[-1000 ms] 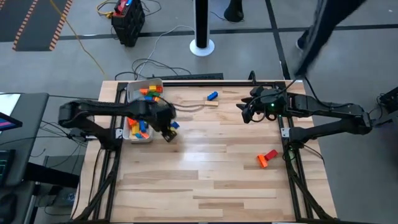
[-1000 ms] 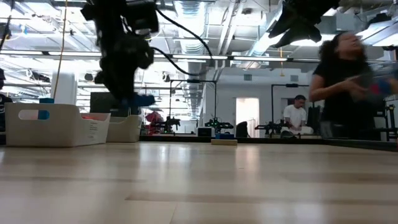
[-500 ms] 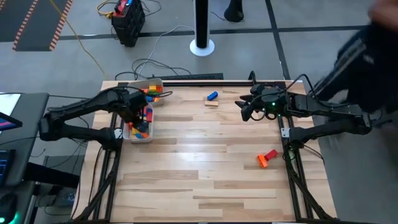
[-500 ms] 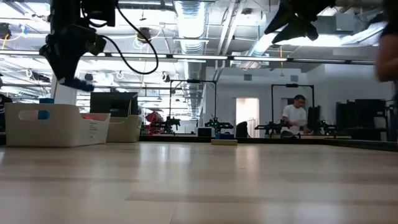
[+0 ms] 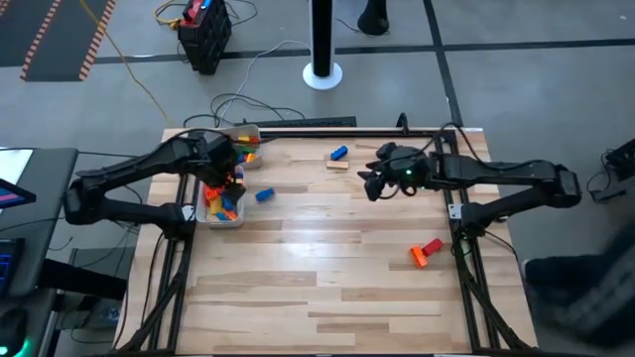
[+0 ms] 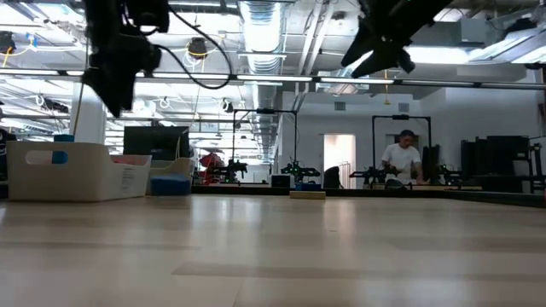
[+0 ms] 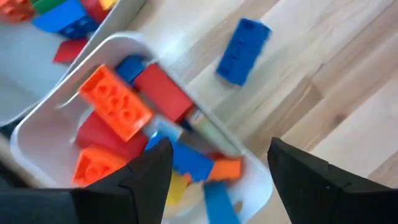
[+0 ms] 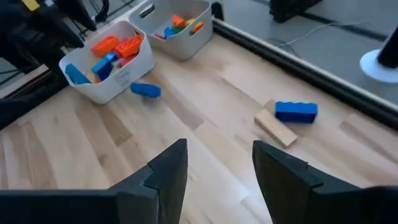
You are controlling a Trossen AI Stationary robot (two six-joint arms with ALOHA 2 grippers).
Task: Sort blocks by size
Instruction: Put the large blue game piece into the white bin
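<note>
Left gripper (image 7: 214, 171) poised over the nearer white tray (image 5: 201, 217), jaws apart and holding nothing. Blue block (image 5: 264, 194) lying on the bench (image 5: 327, 278) just beside that tray's wall, outside it rather than in it. Tray crowded with orange, red and blue bricks (image 7: 134, 118), heaped close to the rim. Second white tray (image 5: 210, 133) behind it, also holding bricks.

Right gripper (image 8: 214, 165) hanging above the far middle of the bench, jaws part open, empty. Ahead of it, a longer blue brick (image 8: 296, 111) resting against a pale tan bar (image 8: 275, 129). Orange and red blocks (image 5: 427, 251) touching, near the right edge.

Risks from here, as a judgement:
- Stray blue block left unsorted, or swept farther off by a passing left arm.
- A low reach for it clipping the tray wall, shifting the tray or tipping heaped bricks over the rim.
- Grabbing the blue brick with the tan bar touching: possible pinch of both, or the bar knocked askew.
- Both arms reaching toward the middle at once, inviting a collision.
</note>
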